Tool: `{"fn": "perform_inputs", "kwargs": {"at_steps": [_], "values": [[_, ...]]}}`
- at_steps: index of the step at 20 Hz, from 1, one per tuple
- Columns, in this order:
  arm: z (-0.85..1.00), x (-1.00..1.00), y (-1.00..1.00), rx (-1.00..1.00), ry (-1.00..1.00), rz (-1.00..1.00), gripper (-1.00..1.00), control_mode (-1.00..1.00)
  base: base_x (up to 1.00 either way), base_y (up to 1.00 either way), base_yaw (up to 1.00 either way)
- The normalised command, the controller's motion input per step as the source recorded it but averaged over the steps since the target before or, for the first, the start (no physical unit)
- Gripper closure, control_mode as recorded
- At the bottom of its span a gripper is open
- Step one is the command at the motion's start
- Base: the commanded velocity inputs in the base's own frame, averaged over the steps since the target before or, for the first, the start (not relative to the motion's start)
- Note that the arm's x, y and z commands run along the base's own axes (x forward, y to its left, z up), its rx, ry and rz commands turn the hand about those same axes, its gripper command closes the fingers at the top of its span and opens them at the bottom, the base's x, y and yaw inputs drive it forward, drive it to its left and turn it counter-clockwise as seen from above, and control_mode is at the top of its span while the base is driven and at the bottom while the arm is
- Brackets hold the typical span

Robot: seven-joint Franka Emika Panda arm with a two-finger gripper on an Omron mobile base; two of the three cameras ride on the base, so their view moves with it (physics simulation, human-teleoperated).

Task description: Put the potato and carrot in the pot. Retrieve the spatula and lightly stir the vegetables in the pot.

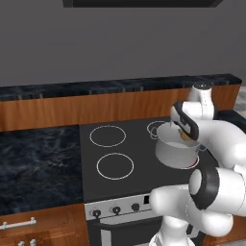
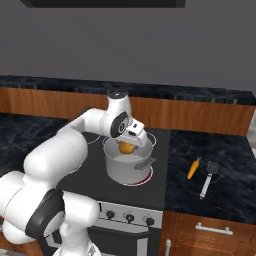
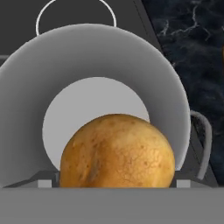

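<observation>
My gripper (image 2: 128, 143) hangs over the mouth of the silver-grey pot (image 2: 125, 169), shut on the brown potato (image 2: 126, 147). In the hand view the potato (image 3: 117, 151) sits between the fingertips of the gripper (image 3: 113, 183), with the pale floor of the pot (image 3: 87, 57) behind it. In the left base view the potato (image 1: 185, 136) peeks out by the gripper (image 1: 186, 133) above the pot (image 1: 174, 154). The orange carrot (image 2: 193, 169) and the dark-headed spatula (image 2: 209, 179) lie side by side on the counter to the right of the stove.
The pot stands on the front right burner of the black stove (image 1: 113, 149); two left burners (image 1: 115, 166) are bare. Dark marble counter (image 2: 220, 165) flanks the stove on both sides, with a wooden backsplash (image 1: 72, 108) behind. My own arm arches over the stove's right half.
</observation>
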Motion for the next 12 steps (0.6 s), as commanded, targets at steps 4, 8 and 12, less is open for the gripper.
{"fn": "perform_inputs", "kwargs": {"at_steps": [4, 8, 12], "values": [[-0.49, 0.26, 0.3, 0.04, 0.07, 0.0, 1.0, -1.0, 0.0, 0.0, 0.0], [-0.26, 0.19, 0.17, 0.04, 0.01, 0.0, 1.0, -1.0, 0.0, 0.0, 0.0], [-0.08, 0.11, 0.0, 0.03, 0.0, 0.0, 1.0, -1.0, 0.0, 0.0, 0.0]]}}
